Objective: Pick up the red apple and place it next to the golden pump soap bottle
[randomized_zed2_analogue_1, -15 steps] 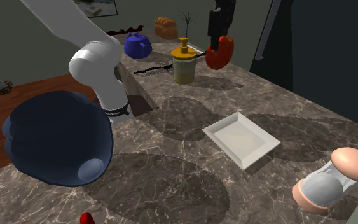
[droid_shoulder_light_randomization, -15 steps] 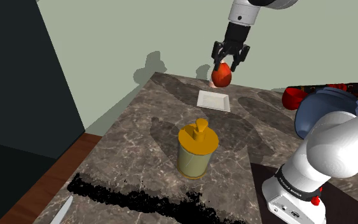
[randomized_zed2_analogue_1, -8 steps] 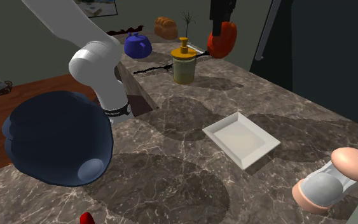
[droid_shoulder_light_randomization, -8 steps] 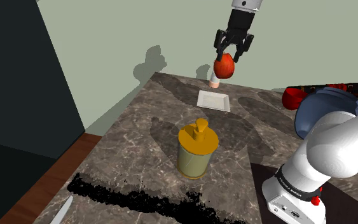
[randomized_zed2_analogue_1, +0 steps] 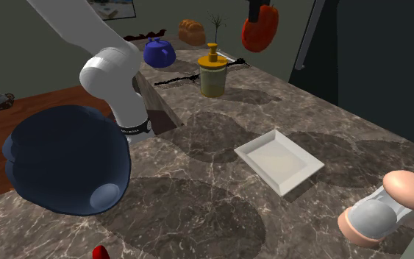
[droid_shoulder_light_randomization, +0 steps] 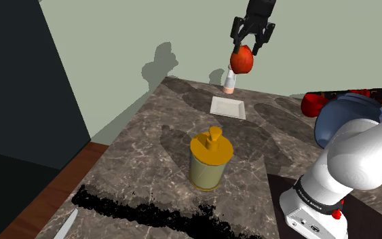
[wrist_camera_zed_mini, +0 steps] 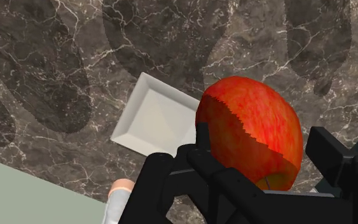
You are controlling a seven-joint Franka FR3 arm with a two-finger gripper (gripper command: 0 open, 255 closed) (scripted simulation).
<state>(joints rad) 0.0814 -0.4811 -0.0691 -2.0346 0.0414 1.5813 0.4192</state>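
Overhead, red apple (droid_shoulder_light_randomization: 242, 60) hangs above marble counter (droid_shoulder_light_randomization: 148, 146), green wall (droid_shoulder_light_randomization: 115, 41) behind.

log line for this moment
phase: carry | gripper: shut on red apple | height: above counter | goal: golden pump soap bottle

Your dark marbled counter (droid_shoulder_light_randomization: 148, 149) carries a shallow white square dish (droid_shoulder_light_randomization: 227, 107), lying flat. Just beyond it, near the counter's far edge in the shoulder view, you have a small pink-capped bottle (droid_shoulder_light_randomization: 229, 85). A big dark blue round pot (droid_shoulder_light_randomization: 342, 117) sits at that view's right, with a red thing (droid_shoulder_light_randomization: 311, 104) beside it. In the second exterior view, a blue teapot (randomized_zed2_analogue_1: 159, 53) and a brown loaf (randomized_zed2_analogue_1: 191, 31) stand far back.
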